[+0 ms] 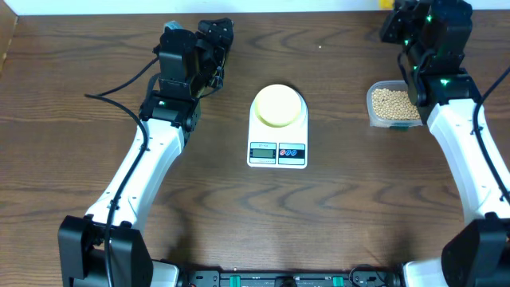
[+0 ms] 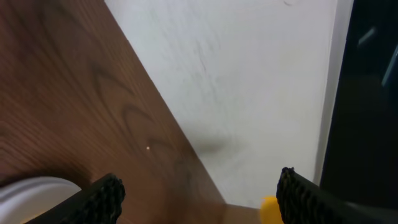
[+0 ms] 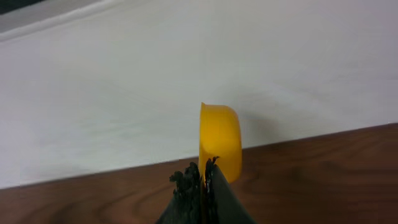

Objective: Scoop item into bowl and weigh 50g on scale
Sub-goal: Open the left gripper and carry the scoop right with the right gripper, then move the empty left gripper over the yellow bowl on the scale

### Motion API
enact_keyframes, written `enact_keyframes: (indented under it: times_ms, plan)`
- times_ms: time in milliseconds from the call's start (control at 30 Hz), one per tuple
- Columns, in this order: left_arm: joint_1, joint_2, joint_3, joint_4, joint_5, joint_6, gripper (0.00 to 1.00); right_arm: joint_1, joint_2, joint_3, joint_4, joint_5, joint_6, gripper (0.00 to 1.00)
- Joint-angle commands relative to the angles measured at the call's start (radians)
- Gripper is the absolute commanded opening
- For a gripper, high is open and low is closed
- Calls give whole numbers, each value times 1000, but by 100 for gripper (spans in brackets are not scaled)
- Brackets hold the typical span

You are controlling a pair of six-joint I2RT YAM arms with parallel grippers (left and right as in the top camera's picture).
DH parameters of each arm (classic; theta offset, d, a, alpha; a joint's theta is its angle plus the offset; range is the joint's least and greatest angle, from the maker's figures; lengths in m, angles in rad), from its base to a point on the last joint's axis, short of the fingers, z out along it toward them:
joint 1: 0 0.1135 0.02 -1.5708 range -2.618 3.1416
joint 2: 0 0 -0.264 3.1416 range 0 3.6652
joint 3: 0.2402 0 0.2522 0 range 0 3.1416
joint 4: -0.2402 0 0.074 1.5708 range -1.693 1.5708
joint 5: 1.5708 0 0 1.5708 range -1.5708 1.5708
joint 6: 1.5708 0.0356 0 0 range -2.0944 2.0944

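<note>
Overhead view: the beans (image 1: 392,102) were seen in a clear container (image 1: 370,118) at the right of the frame, just below the right gripper (image 1: 401,22), whose jaws were clenched on a yellow scoop (image 3: 221,140), its cup projecting edge-on beyond the jaws. The left gripper (image 1: 215,33), at the upper left, was spread wide and empty, well away. The bowl (image 1: 277,105) was set on the scale (image 1: 275,151) at centre, left of the beans.
</note>
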Motion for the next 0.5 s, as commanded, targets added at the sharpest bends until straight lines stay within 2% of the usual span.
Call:
enact_keyframes:
  times_ms: [0, 167, 367, 467]
  plan:
    - [0, -11, 27, 1, -18, 134, 80, 14, -12, 14, -5, 173, -77, 1]
    - [0, -11, 27, 0, -17, 335, 80, 24, -12, 14, -10, 256, -105, 2]
    - [0, -11, 26, -26, -18, 476, 80, 74, -45, 14, 9, 282, -151, 1]
    - [0, -11, 26, -40, -18, 557, 80, 95, -64, 14, 18, 356, -176, 2]
